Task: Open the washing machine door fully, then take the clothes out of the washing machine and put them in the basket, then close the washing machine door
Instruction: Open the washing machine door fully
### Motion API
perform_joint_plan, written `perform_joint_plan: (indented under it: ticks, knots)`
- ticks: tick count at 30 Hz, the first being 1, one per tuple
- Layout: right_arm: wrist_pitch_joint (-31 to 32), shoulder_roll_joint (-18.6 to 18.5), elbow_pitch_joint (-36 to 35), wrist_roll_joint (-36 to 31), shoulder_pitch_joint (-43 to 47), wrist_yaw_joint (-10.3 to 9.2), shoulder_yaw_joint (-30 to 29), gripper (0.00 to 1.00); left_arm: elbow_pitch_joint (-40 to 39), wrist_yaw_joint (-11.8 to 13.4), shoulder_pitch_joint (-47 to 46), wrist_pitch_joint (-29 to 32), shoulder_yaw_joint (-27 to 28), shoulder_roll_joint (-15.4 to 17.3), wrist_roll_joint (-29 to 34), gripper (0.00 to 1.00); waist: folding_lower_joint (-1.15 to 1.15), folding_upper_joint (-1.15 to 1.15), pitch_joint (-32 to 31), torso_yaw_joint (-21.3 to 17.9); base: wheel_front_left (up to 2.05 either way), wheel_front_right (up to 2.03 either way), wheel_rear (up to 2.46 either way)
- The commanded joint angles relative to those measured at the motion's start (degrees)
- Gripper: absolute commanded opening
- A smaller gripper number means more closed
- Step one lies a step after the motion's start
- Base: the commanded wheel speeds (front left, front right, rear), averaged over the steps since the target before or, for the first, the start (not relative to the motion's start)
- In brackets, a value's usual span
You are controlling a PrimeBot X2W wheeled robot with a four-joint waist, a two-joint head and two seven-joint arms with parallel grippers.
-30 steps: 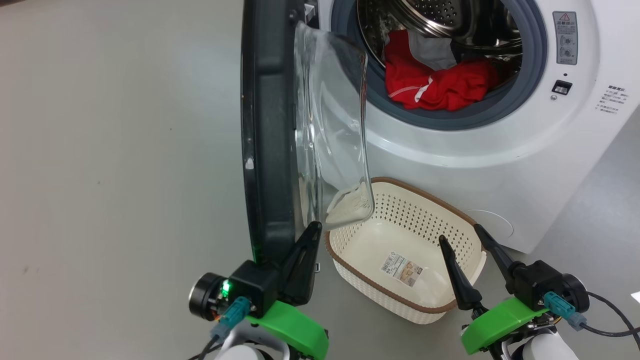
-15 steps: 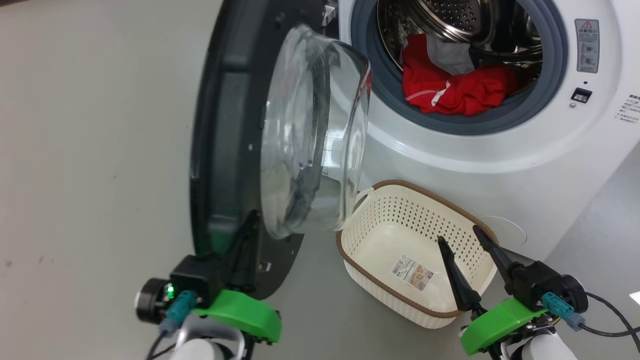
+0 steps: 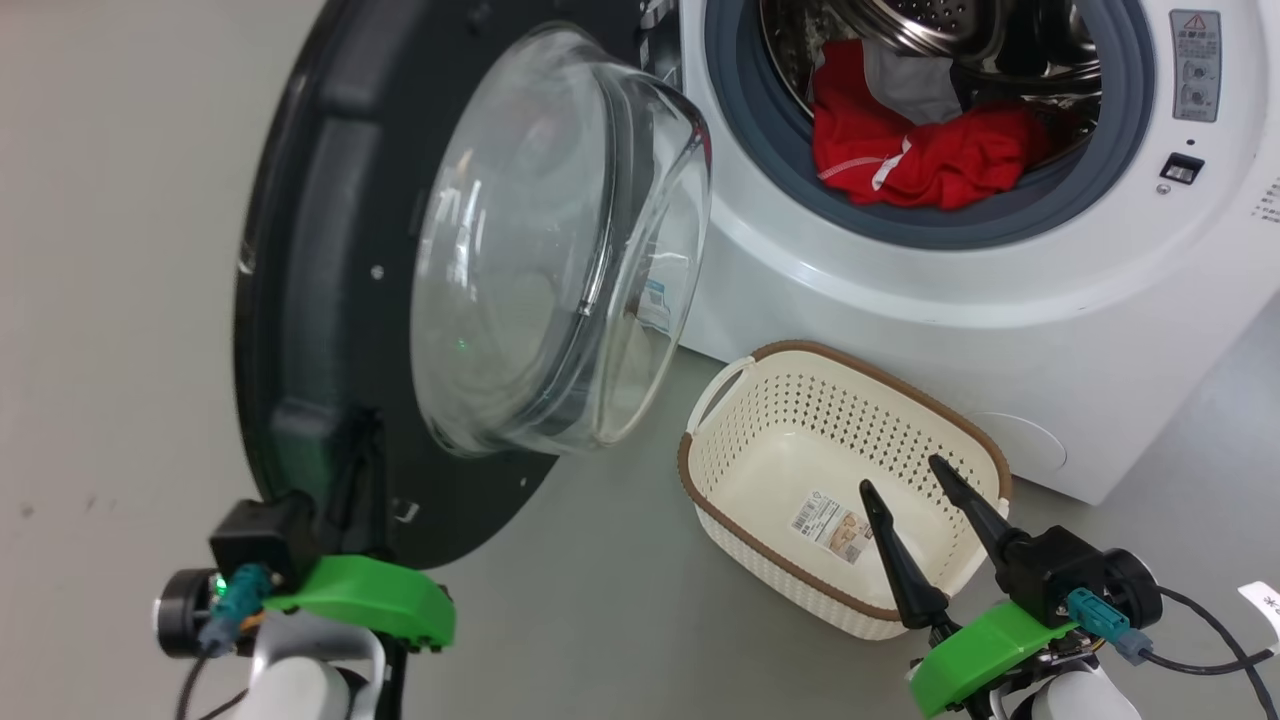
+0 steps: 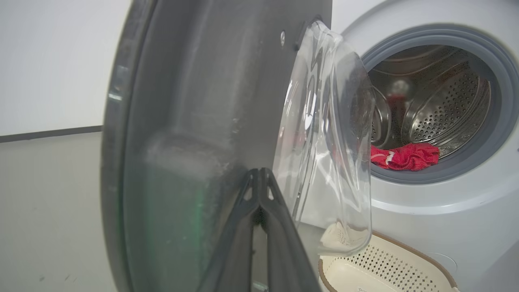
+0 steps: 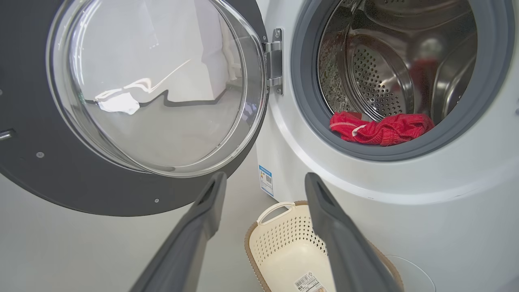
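The washing machine door (image 3: 300, 250) stands swung out to the left, its clear glass bowl (image 3: 540, 250) bulging toward me. My left gripper (image 3: 362, 425) is shut, its tips pressed against the door's dark inner face low down; in the left wrist view the left gripper (image 4: 259, 173) rests on the door (image 4: 182, 101). The red clothes (image 3: 930, 160) and a grey piece (image 3: 915, 85) lie in the drum of the washing machine (image 3: 900, 300). The cream basket (image 3: 840, 365) sits on the floor below, holding nothing. My right gripper (image 3: 900, 475) hovers open over its near rim.
The right wrist view shows my right gripper (image 5: 265, 176), the door (image 5: 24, 162), its metal hinge (image 5: 275, 61), the clothes (image 5: 381, 129), the basket (image 5: 284, 239) and a blue label (image 5: 266, 180). Grey floor (image 3: 120, 300) spreads left of the door.
The door has swung from edge-on to wide open leftward, with my shut left gripper moving left against it. The head camera has shifted slightly. My right gripper has hardly moved.
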Motion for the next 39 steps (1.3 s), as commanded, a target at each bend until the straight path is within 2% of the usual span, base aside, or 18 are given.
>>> perform_joint_plan:
  ticks: [1, 15, 22, 29, 39]
  knots:
    - [-0.37, 0.16, -1.33, -0.77, -2.61, 0.28, 1.34, 1.00, -0.18, 1.08, -2.77, -0.64, 3.77, 2.33, -1.01, 0.00, 0.00, 0.00, 0.42, 0.02, 0.00, 0.00, 0.00]
    - [-0.37, -0.52, -1.42, -3.55, -4.67, 0.28, 1.85, 1.00, 6.27, 0.52, -8.79, -2.84, 9.05, 3.04, -3.56, 0.00, 0.00, 0.00, 5.07, -0.85, 0.00, 0.00, 0.00]
    - [0.34, -1.47, -1.93, -4.24, -5.24, 0.28, 3.15, 1.00, 10.58, -0.77, -12.11, -3.37, 12.67, 3.08, -4.42, 0.00, 0.00, 0.00, 6.90, -0.94, 0.00, 0.00, 0.00]
    - [1.11, -2.20, -2.90, -4.13, -5.76, 0.28, 4.22, 1.00, 13.10, -2.55, -15.12, -3.42, 16.86, 3.21, -2.41, 0.00, 0.00, 0.00, 8.34, -1.05, 0.00, 0.00, 0.00]
    - [2.12, -3.41, -4.31, -3.70, -6.34, 0.28, 5.34, 1.00, 14.89, -4.28, -16.85, -3.43, 24.18, 1.60, 1.81, 0.00, 0.00, 0.00, 10.03, -2.12, 0.00, 0.00, 0.00]
